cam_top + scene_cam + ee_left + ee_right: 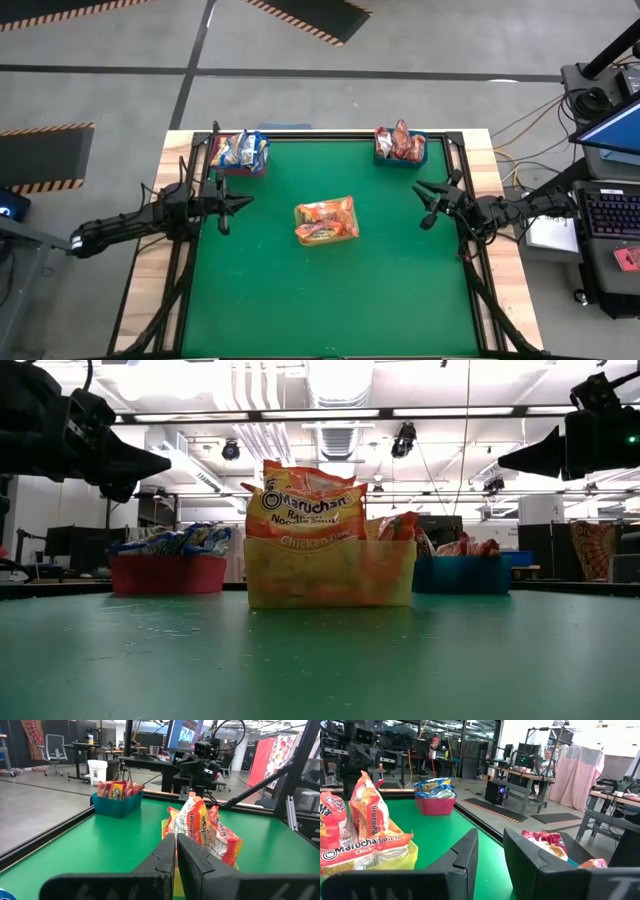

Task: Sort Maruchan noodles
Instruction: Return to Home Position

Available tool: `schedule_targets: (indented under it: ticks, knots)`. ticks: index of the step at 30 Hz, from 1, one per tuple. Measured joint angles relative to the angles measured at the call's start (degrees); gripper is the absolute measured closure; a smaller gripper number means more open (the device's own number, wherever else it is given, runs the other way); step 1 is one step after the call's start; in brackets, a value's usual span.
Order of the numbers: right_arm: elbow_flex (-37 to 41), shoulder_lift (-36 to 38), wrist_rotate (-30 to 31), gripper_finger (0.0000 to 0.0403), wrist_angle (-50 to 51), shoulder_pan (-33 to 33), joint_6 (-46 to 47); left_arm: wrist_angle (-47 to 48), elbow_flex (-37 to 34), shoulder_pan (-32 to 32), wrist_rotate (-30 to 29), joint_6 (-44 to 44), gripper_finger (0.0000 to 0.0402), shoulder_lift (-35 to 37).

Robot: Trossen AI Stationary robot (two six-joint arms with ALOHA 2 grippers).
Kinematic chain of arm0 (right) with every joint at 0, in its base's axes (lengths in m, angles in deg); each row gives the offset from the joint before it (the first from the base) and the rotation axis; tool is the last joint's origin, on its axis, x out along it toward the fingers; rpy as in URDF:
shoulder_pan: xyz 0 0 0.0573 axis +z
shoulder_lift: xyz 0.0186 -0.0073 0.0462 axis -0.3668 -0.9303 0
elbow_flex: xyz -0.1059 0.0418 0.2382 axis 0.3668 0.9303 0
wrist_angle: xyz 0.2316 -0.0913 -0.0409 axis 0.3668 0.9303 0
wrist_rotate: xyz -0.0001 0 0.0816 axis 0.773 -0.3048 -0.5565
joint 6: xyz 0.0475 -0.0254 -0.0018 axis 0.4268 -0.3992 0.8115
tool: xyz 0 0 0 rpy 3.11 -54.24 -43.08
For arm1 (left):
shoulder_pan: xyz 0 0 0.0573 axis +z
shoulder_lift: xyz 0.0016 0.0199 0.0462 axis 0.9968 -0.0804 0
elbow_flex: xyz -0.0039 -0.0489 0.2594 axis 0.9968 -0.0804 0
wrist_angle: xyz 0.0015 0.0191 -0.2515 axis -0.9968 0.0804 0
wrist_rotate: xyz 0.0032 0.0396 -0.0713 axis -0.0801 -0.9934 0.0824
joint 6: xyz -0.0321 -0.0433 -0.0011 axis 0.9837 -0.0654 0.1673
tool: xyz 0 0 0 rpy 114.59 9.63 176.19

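— Green surface point(330, 300) on my screen. Where do the noodles sit?
— I see the orange Maruchan packs point(305, 510) standing in the yellow bin point(330, 578) at the middle. At the far edge, the blue packs point(175, 540) fill the red bin point(167, 575) on the left, and the red packs point(402, 143) fill the blue bin point(462, 576) on the right.
— And the tools?
— My left tool point(176, 839) hovers by the left edge, fingers pressed together, empty. The right tool point(491, 840) hangs by the right edge, fingers narrowly apart, empty.

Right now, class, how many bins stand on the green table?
3: a red bin at the far left, a yellow bin at the centre, a blue bin at the far right. None seems hidden.
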Motion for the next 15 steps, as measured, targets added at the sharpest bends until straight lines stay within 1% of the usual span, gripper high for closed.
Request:
schedule_targets:
  ticks: [8,15]
  knots:
    - [0.00,0.00,0.00,0.0333,0.00,0.00,0.02,0.00,0.00,0.00,0.00,0.00,0.0401,0.00]
    - [0.00,0.00,0.01,0.0325,-0.02,0.00,0.00,0.00,0.00,0.00,0.00,0.00,0.0401,0.00]
